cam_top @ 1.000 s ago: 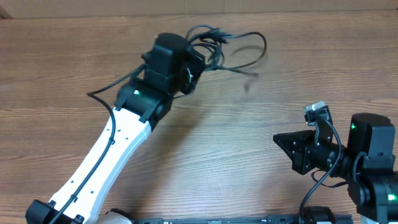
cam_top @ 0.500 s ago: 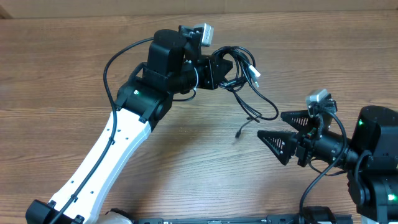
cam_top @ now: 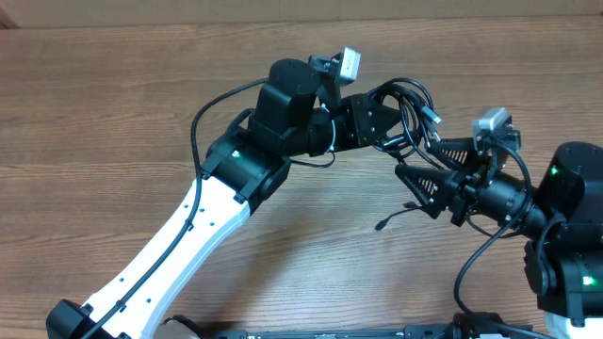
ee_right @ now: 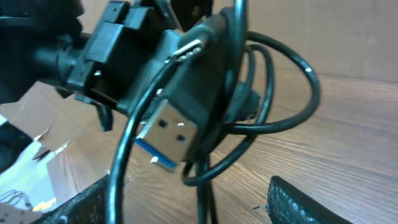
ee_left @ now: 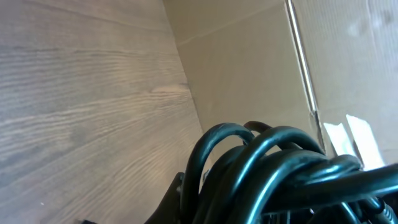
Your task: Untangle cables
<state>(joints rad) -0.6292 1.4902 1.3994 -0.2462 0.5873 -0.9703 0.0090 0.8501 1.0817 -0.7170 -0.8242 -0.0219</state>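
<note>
The left tool point(cam_top: 380, 120) is held above the tabletop point(cam_top: 113, 113), right of centre, and grips the cables point(cam_top: 407, 102) as a bundle of loops. The loops stick out past its tip toward the right arm. One thin end hangs down from the bundle, and its small plug point(cam_top: 384, 224) lies low over the wood.

The right tool point(cam_top: 415, 159) is wide open and points at the bundle. Its two triangular fingers point(cam_top: 424, 185) are spread just below and beside the loops. I cannot tell whether they touch a cord.

The left wrist view shows the cables point(ee_left: 273, 163) very close, filling the lower right as thick dark arcs, with a cardboard wall point(ee_left: 249, 68) behind them.

In the right wrist view a USB plug point(ee_right: 166, 132) with a blue insert hangs in the middle, ringed by cable loops point(ee_right: 292, 93). The left tool point(ee_right: 109, 53) is behind it at upper left. The right tool's textured pads point(ee_right: 311, 202) sit far apart at the bottom corners, with nothing between them but the hanging cords.
</note>
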